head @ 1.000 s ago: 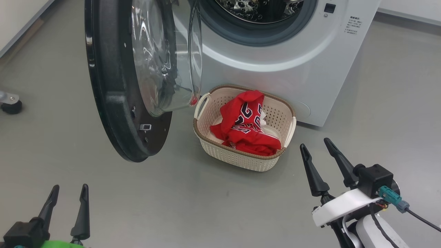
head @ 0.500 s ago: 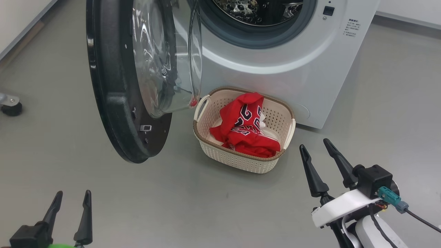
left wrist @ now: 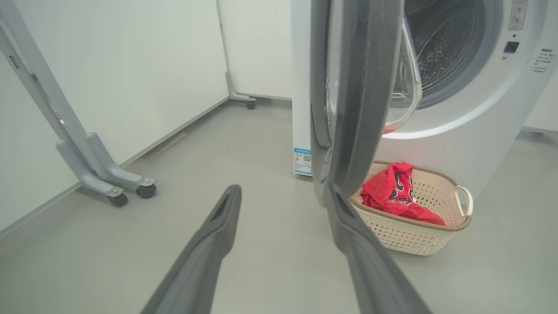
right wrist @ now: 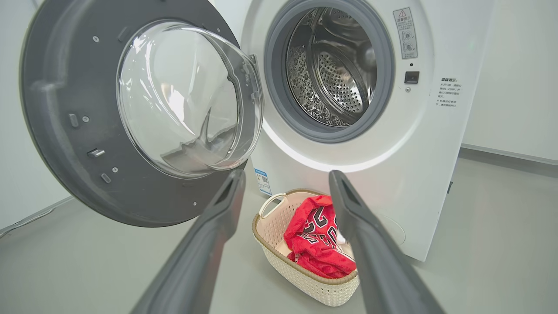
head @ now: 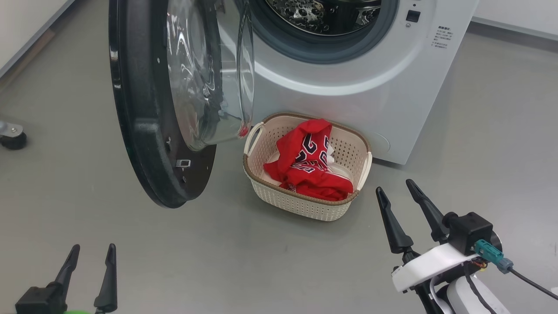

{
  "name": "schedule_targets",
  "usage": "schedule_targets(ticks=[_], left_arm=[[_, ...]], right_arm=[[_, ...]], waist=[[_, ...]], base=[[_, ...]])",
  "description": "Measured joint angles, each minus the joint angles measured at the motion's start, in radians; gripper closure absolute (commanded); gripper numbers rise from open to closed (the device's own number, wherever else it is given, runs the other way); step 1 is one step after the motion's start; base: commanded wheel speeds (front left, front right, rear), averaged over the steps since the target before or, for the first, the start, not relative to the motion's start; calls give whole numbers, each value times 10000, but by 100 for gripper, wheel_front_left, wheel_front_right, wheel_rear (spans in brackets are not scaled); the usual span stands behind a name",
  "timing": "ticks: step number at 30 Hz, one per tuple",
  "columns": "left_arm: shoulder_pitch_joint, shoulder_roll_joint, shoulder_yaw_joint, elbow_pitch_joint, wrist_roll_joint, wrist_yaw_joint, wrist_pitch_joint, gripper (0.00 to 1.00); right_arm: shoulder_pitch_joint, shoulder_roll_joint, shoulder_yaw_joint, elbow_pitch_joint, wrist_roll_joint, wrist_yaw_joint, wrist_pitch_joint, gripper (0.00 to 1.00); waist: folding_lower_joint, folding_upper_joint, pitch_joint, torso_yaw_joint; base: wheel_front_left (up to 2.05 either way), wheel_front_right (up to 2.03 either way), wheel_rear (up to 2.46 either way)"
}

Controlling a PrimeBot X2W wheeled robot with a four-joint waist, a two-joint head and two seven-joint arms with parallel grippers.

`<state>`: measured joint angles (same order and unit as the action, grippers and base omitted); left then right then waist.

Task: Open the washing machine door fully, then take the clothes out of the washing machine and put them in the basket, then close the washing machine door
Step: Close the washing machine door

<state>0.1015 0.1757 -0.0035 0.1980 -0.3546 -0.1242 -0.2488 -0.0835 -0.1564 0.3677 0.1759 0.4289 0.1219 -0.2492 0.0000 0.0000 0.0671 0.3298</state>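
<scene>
Our left pincer (head: 94, 247) hangs low over the grey floor (head: 226, 261), its two long dark fingers spread and holding nothing. Ahead of it, slightly to its right, stands the large round washing machine door (head: 139, 131), a wide black rim around a bulging clear glass bowl (head: 205, 78). It is swung wide open, edge-on to this pincer. The perforated steel drum (right wrist: 335, 74) looks empty, so we judge that shutting the door is the step left. A push that lands on the curved glass or glances off the glossy rim could slip, and the door would end up half swung and unlatched.

Right of the door's lower edge, ahead and left of our right pincer (head: 393, 186), sits the small cream perforated plastic basket (head: 296, 205) with its brown woven-look rim. It rests on the floor close before the big white front-loading washing machine (head: 348, 100) and holds the bright red clothes (head: 311, 165) with navy lettering. The fabric heaps no higher than about the rim, and we cannot tell whether the closing door clears it. A snag would drag the basket or spill the clothes.

The right pincer, likewise spread and empty, hovers near the basket's right corner, so a leftward sweep could knock it.
</scene>
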Motion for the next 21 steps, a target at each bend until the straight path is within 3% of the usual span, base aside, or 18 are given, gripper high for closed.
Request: schedule_targets(ticks=[21], left_arm=[[-186, -100, 100, 54, 96, 0, -2, 0]], right_arm=[[63, 17, -40, 2, -4, 2, 0, 0]], waist=[[0, 0, 180, -72]], base=[[0, 0, 0]])
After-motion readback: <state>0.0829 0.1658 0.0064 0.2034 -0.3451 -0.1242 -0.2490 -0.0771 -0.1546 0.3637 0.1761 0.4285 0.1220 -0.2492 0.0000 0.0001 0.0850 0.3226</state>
